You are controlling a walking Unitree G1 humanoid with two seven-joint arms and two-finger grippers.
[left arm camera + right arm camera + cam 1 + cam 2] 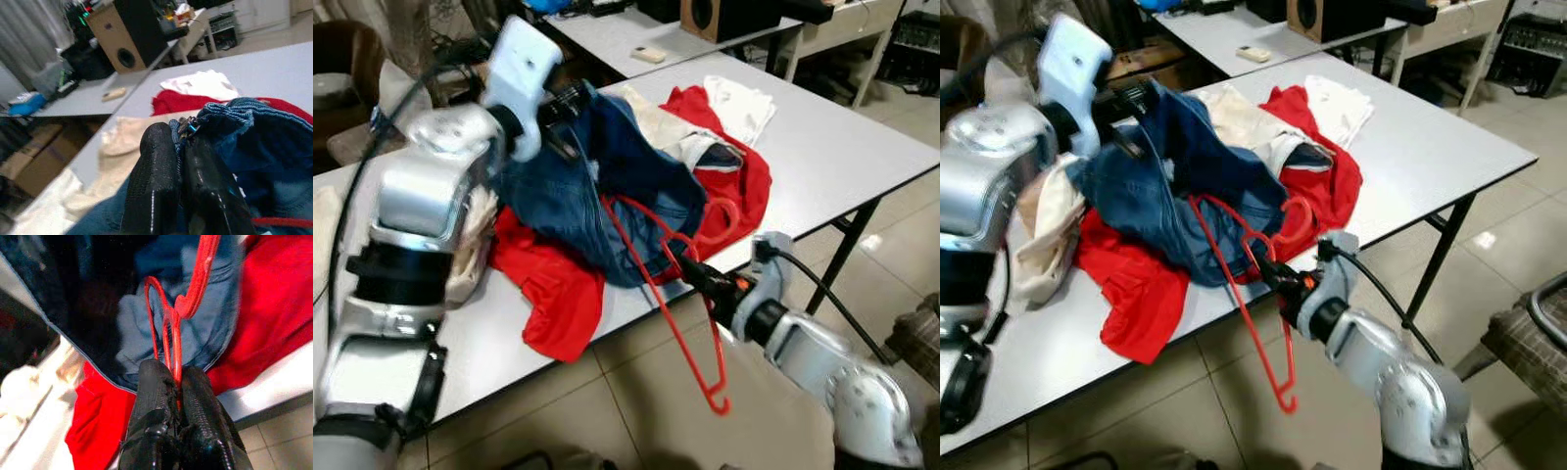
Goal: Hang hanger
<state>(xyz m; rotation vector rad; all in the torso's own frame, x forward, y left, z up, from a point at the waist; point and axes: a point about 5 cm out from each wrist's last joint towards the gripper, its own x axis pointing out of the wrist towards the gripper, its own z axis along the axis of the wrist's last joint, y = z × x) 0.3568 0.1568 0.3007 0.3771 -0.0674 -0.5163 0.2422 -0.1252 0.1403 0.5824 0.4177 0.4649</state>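
Note:
A red plastic hanger (661, 294) hangs over the table's front edge, its upper part reaching into a dark blue denim garment (607, 186). My right gripper (690, 269) is shut on the hanger's neck near the hook (172, 328), just off the table edge. My left gripper (570, 98) is raised above the table and shut on the garment's blue hem (205, 122), lifting it up. The denim drapes down over a red garment (553, 289) on the white table (862, 147).
White and cream clothes (739, 103) lie in the pile behind the denim. A second table (626, 34) with a speaker (715, 15) stands beyond. A chair (1528, 343) stands at the right on the tiled floor. The table's right end is bare.

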